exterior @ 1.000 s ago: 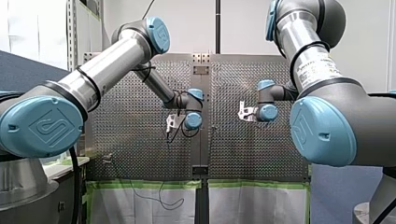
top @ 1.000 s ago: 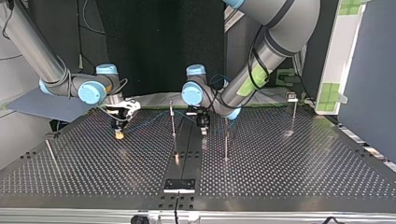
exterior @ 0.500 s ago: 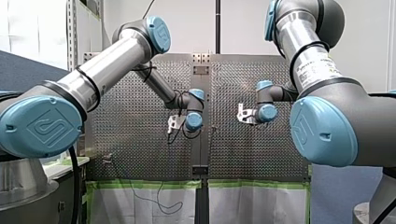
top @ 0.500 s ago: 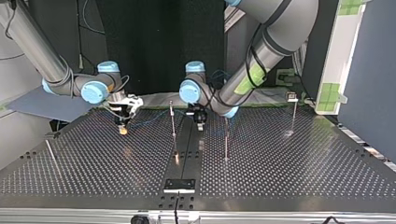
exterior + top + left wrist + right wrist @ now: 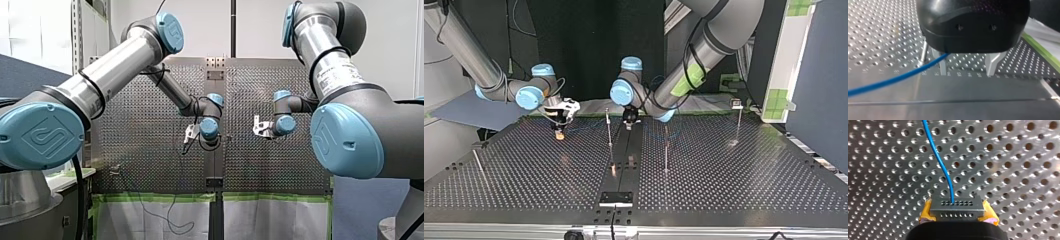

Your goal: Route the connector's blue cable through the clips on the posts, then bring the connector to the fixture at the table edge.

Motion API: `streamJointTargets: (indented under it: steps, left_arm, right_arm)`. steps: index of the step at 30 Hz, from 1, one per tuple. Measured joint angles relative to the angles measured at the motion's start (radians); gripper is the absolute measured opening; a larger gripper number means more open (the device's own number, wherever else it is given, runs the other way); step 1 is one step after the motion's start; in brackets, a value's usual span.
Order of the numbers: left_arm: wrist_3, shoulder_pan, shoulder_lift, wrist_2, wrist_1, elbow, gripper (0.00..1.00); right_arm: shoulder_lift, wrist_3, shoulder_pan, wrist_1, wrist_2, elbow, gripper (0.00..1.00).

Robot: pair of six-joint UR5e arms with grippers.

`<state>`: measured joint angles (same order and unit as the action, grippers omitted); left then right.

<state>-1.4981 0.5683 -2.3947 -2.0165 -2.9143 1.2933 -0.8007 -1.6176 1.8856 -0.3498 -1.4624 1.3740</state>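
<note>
Here, right gripper [image 5: 957, 213] tight on the connector [image 5: 957, 208]; left gripper [image 5: 966, 71] wide apart by the blue cable [image 5: 898, 79].

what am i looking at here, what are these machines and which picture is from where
Two robot arms work over a perforated metal table. One camera looks from behind the arms, one faces them from across the table, and one sits on each wrist. Thin posts stand on the table. My right pincer, with yellow pads, holds a small grey connector trailing a blue cable. My left pincer is open, with the cable running beside one of its fingers.
</note>
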Motion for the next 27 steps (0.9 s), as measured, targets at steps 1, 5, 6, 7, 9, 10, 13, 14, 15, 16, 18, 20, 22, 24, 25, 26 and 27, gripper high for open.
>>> streamJointTargets:
  steps: [1, 5, 6, 7, 9, 10, 13, 14, 15, 16, 18, 20, 22, 24, 25, 26, 27]
  left_arm:
    - [-0.007, -0.001, 0.009, 0.005, 0.007, 0.010, 1.00]
    - [-0.037, -0.003, 0.042, 0.030, 0.037, 0.043, 1.00]
    - [-0.045, -0.003, 0.050, 0.037, 0.044, 0.051, 1.00]
    - [-0.056, -0.003, 0.061, 0.048, 0.055, 0.063, 1.00]
    - [-0.070, -0.002, 0.077, 0.064, 0.071, 0.079, 1.00]
    - [-0.076, 0.000, 0.088, 0.074, 0.082, 0.090, 1.00]
    - [-0.084, 0.006, 0.115, 0.099, 0.109, 0.116, 1.00]
    - [-0.085, 0.008, 0.123, 0.106, 0.117, 0.125, 1.00]
    - [-0.086, 0.010, 0.131, 0.112, 0.126, 0.133, 1.00]
    - [-0.087, 0.013, 0.140, 0.118, 0.134, 0.141, 1.00]
    - [-0.088, 0.021, 0.158, 0.133, 0.151, 0.159, 1.00]
    - [-0.089, 0.029, 0.175, 0.141, 0.169, 0.176, 1.00]
    - [-0.089, 0.036, 0.192, 0.143, 0.185, 0.194, 1.00]
    - [-0.089, 0.040, 0.202, 0.143, 0.194, 0.209, 1.00]
    - [-0.089, 0.042, 0.206, 0.142, 0.198, 0.219, 1.00]
    - [-0.089, 0.043, 0.208, 0.141, 0.201, 0.227, 1.00]
    - [-0.089, 0.044, 0.209, 0.139, 0.203, 0.234, 1.00]
  right_arm:
    - [0.002, 0.000, 0.000, 0.000, 0.000, 0.000, 0.00]
    - [0.006, 0.000, 0.002, 0.001, 0.000, 0.000, 0.00]
    - [0.006, 0.000, 0.003, 0.001, 0.001, 0.000, 0.00]
    - [0.006, 0.001, 0.004, 0.001, 0.001, 0.000, 0.00]
    - [0.006, 0.000, 0.005, 0.003, 0.001, 0.000, 0.00]
    - [0.006, 0.000, 0.006, 0.004, 0.002, 0.000, 0.00]
    - [0.007, 0.000, 0.007, 0.008, 0.002, 0.000, 0.00]
    - [0.007, 0.000, 0.007, 0.010, 0.002, 0.000, 0.00]
    - [0.007, 0.000, 0.008, 0.012, 0.002, 0.000, 0.00]
    - [0.007, 0.000, 0.008, 0.013, 0.002, 0.000, 0.00]
    - [0.007, 0.000, 0.008, 0.015, 0.002, 0.000, 0.00]
    - [0.007, 0.000, 0.008, 0.016, 0.002, 0.000, 0.00]
    - [0.007, 0.001, 0.009, 0.018, 0.002, 0.000, 0.00]
    - [0.007, 0.000, 0.010, 0.019, 0.002, 0.000, 0.00]
    - [0.007, 0.000, 0.010, 0.020, 0.002, 0.000, 0.00]
    - [0.007, 0.000, 0.010, 0.020, 0.002, 0.000, 0.00]
    - [0.007, 0.000, 0.010, 0.021, 0.002, 0.000, 0.00]
